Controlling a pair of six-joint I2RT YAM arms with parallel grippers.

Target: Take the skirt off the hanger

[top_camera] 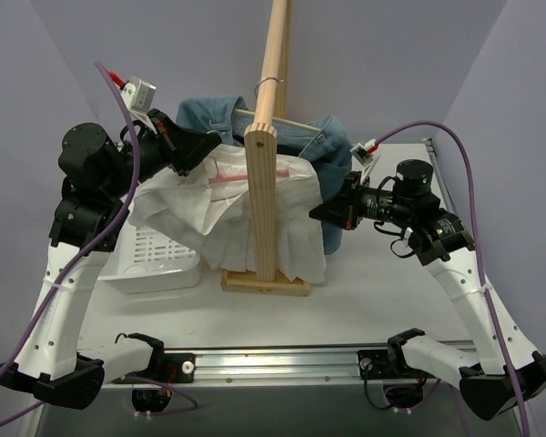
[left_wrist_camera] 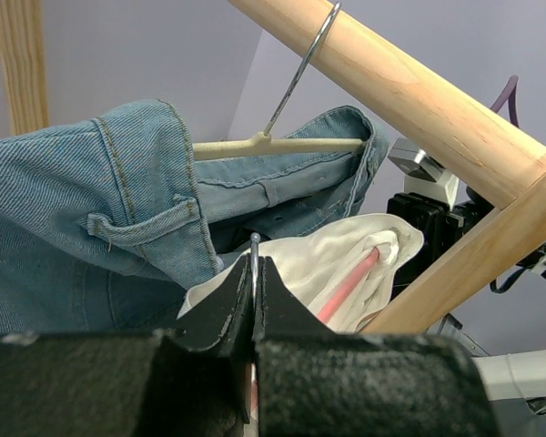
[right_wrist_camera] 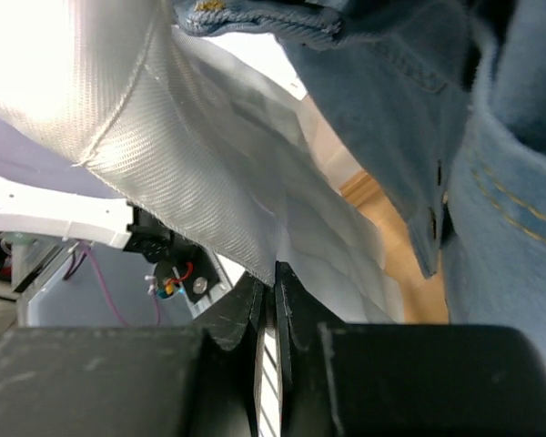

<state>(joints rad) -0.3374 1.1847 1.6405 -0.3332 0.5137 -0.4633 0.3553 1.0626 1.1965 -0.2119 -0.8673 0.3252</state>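
Note:
The white skirt (top_camera: 196,209) hangs bunched behind the wooden stand's front post, with the pink hanger (top_camera: 229,181) showing in its waist. My left gripper (top_camera: 211,150) is above the skirt's left side. In the left wrist view it (left_wrist_camera: 254,266) is shut on the hanger's thin metal hook wire; the pink bar (left_wrist_camera: 350,282) runs into the white fabric (left_wrist_camera: 318,259). My right gripper (top_camera: 317,214) is at the skirt's right edge. In the right wrist view it (right_wrist_camera: 275,278) is shut on a fold of the white fabric (right_wrist_camera: 218,173).
A blue denim garment (top_camera: 209,114) hangs on an off-white hanger (left_wrist_camera: 282,144) from the wooden pole (top_camera: 275,55) right behind the skirt. The stand's upright post (top_camera: 261,200) and base (top_camera: 266,284) are in front. A white basket (top_camera: 155,259) sits at the left.

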